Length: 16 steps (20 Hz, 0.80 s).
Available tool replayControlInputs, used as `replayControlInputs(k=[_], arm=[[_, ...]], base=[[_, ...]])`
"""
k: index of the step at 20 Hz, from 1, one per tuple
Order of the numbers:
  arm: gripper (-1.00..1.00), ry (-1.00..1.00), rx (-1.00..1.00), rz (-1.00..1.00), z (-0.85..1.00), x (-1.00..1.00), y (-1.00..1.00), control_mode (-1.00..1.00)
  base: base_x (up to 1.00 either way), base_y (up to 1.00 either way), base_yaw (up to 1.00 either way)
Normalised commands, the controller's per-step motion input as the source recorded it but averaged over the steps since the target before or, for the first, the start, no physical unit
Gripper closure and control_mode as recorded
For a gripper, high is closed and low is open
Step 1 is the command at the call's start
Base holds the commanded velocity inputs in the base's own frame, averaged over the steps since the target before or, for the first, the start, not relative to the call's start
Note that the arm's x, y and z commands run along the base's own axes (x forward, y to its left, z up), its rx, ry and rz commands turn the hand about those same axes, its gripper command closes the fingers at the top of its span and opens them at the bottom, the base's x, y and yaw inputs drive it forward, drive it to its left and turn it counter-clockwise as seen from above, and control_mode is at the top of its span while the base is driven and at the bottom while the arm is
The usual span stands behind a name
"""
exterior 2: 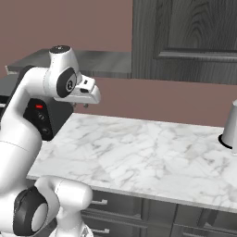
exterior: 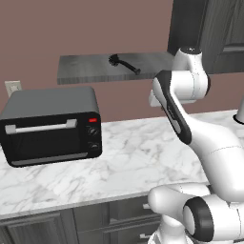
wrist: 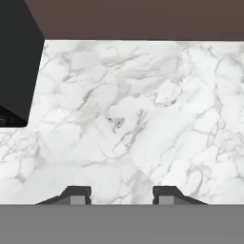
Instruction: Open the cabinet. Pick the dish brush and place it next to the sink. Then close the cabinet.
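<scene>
So here's where I'm at: the cabinet looks shut, and on my left side the lighter grey shelf board is out in plain sight with the dish brush lying flat on it, bristly head toward the left and handle pointing off to the right. The panelled door hangs over the right part of the counter in the right base view. So I'd call step one still to do, and everything else as well. My gripper is hanging above the white marble counter, pointing straight down at bare stone, fingertips set apart with a fair gap between them and nothing in there, so spread and empty-handed. The brush sits well above and behind where my hand is, but I reckon the next bit is going to the cabinet door on the right and opening it. The black toaster oven sits on the counter under the shelf's left end, something I'd rather not clip on the way. Can't really make out the sink from here, just a silvery thing at the right edge of the counter. Then it's brush down next to the sink and shut the door.
</scene>
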Motion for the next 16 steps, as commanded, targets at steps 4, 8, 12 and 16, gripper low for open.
replayControlInputs(k=[4,8,12,16], arm=[[-1.00,0.00,0.00,0.00,0.00,-0.06,0.00,-1.00],[-1.00,0.00,0.00,0.00,0.00,-0.03,0.00,-1.00],[-1.00,0.00,0.01,0.05,0.00,-0.29,0.05,-1.00],[-1.00,0.00,0.02,0.08,0.00,-0.24,0.08,-1.00]], base=[[0.00,0.00,0.00],[0.00,0.00,0.00],[0.00,0.00,0.00],[0.00,0.00,0.00]])
